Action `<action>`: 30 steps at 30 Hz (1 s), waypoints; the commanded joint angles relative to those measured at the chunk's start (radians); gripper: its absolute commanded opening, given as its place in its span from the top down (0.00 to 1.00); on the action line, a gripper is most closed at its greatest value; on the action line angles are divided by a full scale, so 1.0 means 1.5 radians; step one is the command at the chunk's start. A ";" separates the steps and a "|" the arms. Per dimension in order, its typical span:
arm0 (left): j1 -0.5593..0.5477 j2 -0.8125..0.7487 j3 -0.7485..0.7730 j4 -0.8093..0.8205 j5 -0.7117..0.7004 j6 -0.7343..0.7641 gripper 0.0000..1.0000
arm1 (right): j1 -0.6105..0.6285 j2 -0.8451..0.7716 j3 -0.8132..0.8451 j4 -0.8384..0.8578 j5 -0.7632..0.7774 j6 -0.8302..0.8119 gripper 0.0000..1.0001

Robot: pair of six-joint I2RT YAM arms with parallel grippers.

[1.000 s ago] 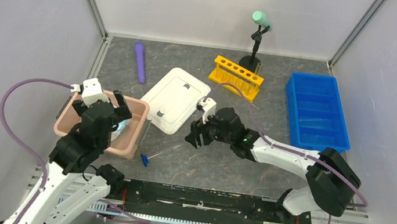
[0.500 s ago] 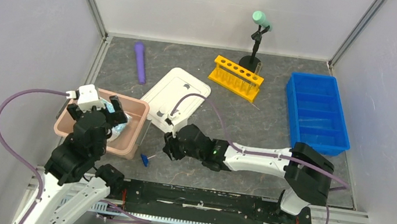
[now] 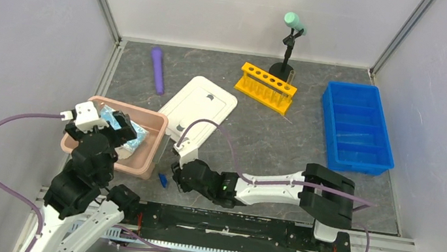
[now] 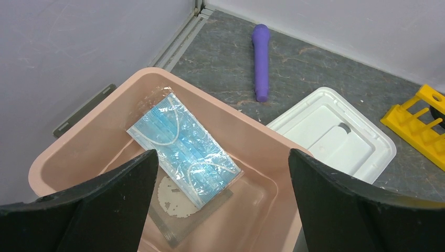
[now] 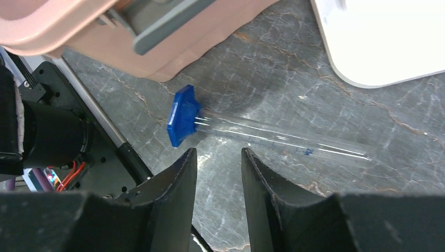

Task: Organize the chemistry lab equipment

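We see left gripper (image 4: 221, 157) over pink bin (image 4: 68, 142), jaws spread wide, holding nothing. In the bin, pale blue face mask (image 4: 181, 144) in clear wrap lies on top of a flat clear packet (image 4: 176, 207) with a white disc. Blue-capped tube (image 5: 252, 131) lies flat on the table (image 5: 273, 73) just beside the bin's near right corner. Right gripper (image 5: 219, 152) is low, just short of the tube, jaws a narrow gap apart, nothing between them. Tiny blue print on the tube, we can't read it
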 commanded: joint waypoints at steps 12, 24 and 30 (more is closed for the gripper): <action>0.004 -0.022 -0.005 0.024 -0.004 0.010 0.00 | 0.059 0.096 0.112 0.020 0.089 0.019 0.54; 0.004 -0.029 -0.007 0.021 -0.005 0.009 0.00 | 0.064 0.161 0.181 -0.020 0.100 0.023 0.57; 0.003 -0.028 -0.008 0.022 -0.006 0.009 0.00 | 0.065 0.176 0.198 -0.046 0.117 0.019 0.57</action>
